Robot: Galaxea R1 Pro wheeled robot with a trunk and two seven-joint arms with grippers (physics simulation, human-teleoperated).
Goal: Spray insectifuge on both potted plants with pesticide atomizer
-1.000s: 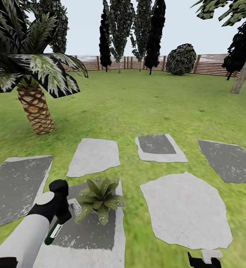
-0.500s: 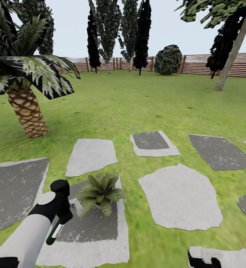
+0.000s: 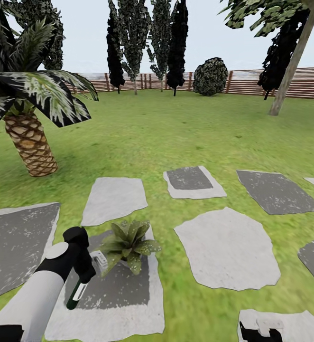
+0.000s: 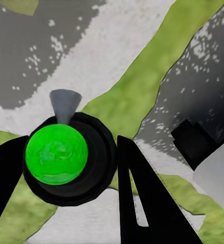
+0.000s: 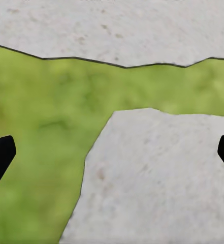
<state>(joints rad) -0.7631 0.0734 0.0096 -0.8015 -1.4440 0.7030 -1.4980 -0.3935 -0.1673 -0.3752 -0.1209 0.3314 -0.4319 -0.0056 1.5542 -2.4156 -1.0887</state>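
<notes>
The left end effector (image 4: 71, 168) pinches the slim dark-green pesticide atomizer (image 3: 77, 292) with its pale nozzle end just beside the small speckled-leaf potted plant (image 3: 127, 244) standing on a grey stepping stone (image 3: 114, 289) in the green lawn (image 3: 176, 137), while the right end effector (image 5: 112, 152) hangs spread over paving and grass.

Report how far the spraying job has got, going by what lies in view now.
Done: the pesticide atomizer is picked up, clamped in the left gripper. In hand: it hangs beside one potted plant on a stepping stone; no spray is visible, so I cannot tell whether that plant is covered. Left: finishing this plant. The right gripper is open over stone and grass.
</notes>
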